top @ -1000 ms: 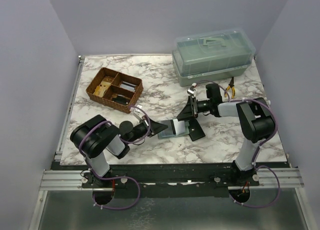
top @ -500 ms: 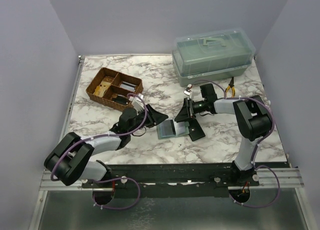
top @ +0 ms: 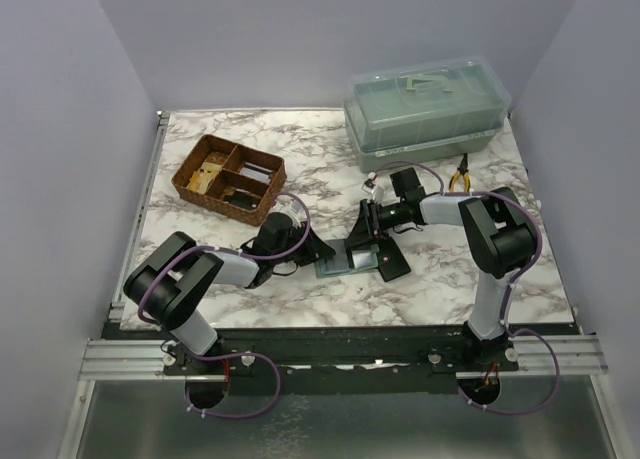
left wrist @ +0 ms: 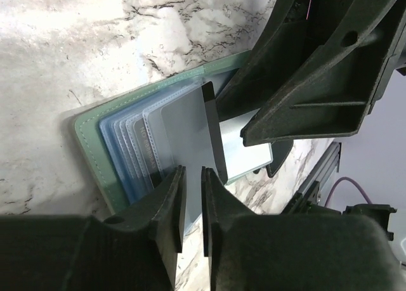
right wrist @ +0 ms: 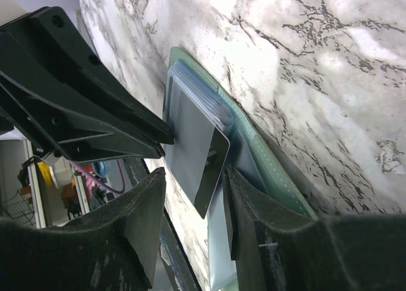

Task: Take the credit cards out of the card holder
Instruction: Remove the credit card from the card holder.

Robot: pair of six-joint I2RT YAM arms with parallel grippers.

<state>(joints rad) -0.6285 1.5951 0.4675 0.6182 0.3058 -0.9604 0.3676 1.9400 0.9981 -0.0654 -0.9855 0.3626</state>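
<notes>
The sage-green card holder [top: 348, 260] lies open on the marble, its clear sleeves fanned out in the left wrist view [left wrist: 95, 153]. A pale blue card [left wrist: 187, 123] sticks out of the sleeves, tilted up off the wallet [right wrist: 269, 161]. My left gripper [left wrist: 191, 177] is closing at the card's edge; it also shows in the top view [top: 323, 251] and in the right wrist view [right wrist: 166, 136]. My right gripper [right wrist: 193, 184] is open, its fingers on either side of the card [right wrist: 190, 135], low over the wallet [top: 362, 227]. No tan-brown card shows.
A black snap wallet [top: 393, 266] lies just right of the card holder. A wicker basket [top: 228, 177] with small items stands at the back left. A clear plastic box [top: 425, 114] stands at the back right, with pliers [top: 460, 174] beside it.
My left arm swung outward and back, and its gripper returned to the wallet's left edge and is closing at the card. My right gripper came down over the wallet.
</notes>
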